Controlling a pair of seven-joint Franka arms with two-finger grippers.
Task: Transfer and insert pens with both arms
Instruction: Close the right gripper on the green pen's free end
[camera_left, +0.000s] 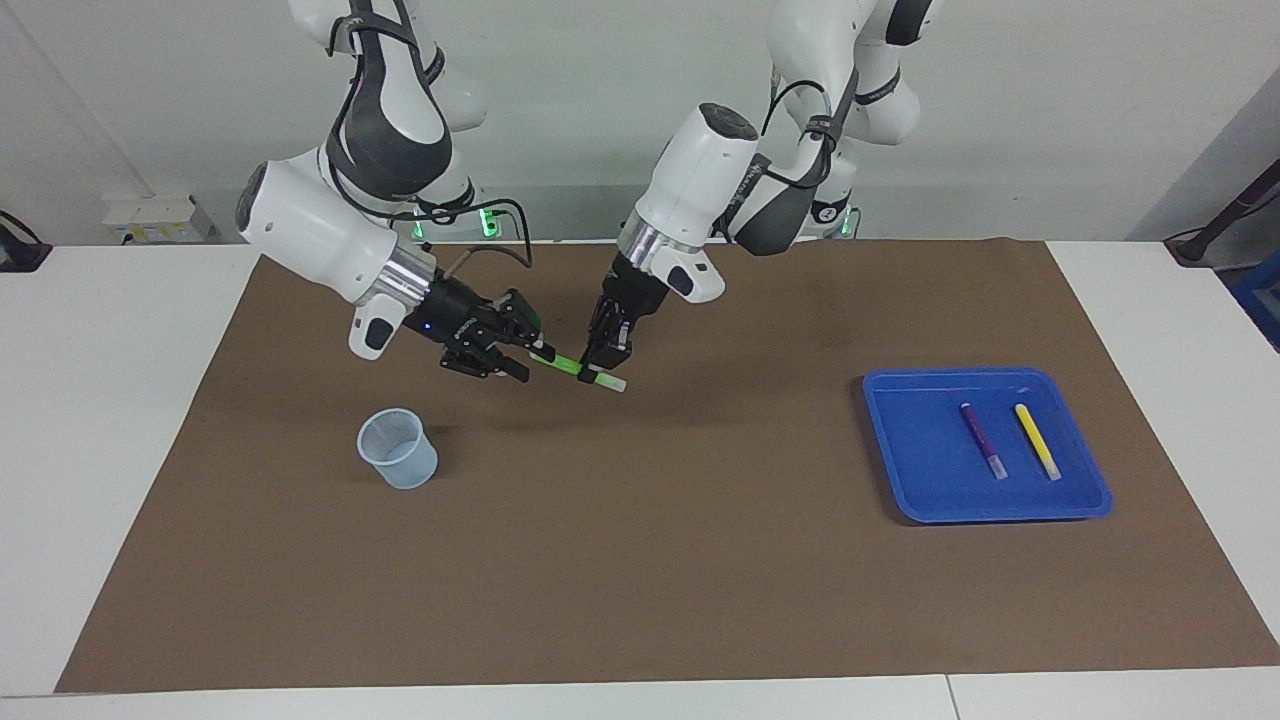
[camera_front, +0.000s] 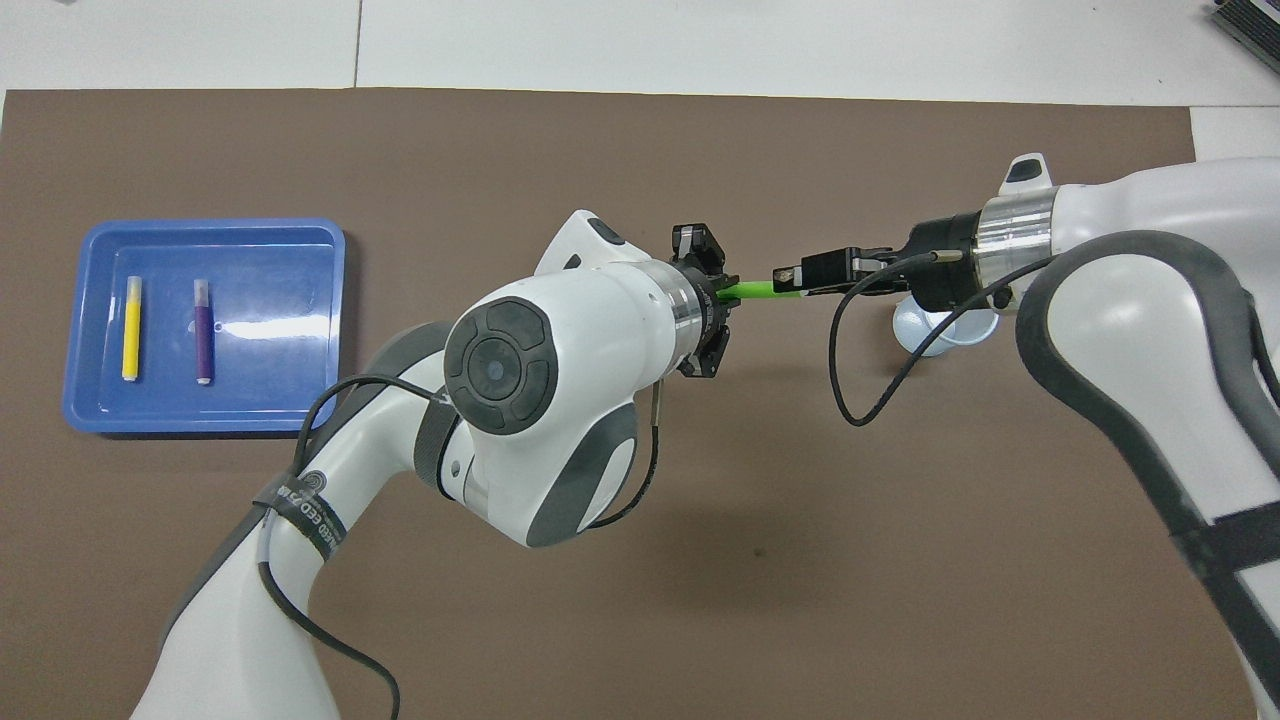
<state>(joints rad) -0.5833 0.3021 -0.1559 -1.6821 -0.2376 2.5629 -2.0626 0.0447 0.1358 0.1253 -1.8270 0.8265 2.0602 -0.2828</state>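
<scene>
- Green pen hangs in the air over the brown mat, roughly level, between the two grippers; its pale end points toward the left arm's end of the table.
- Left gripper comes down on the pen from above and is clenched on it near the pale end; in the overhead view the left arm's big white wrist covers most of this grip, and only the green shaft sticks out past it.
- Right gripper reaches in sideways from the right arm's end and its fingers sit around the other end of the green pen; whether they are pressing on the shaft or just enclosing it I cannot tell.
- Both grippers are up off the mat, just beside each other, with a short stretch of green pen showing between them.
- Clear plastic cup stands upright on the mat toward the right arm's end, farther from the robots than the grippers; in the overhead view the right arm's wrist hides part of it.
- Blue tray lies on the mat toward the left arm's end of the table, well apart from both grippers.
- Purple pen and yellow pen lie flat in the tray side by side, not touching, the yellow one closer to the table's end; their pale ends point away from the robots.
</scene>
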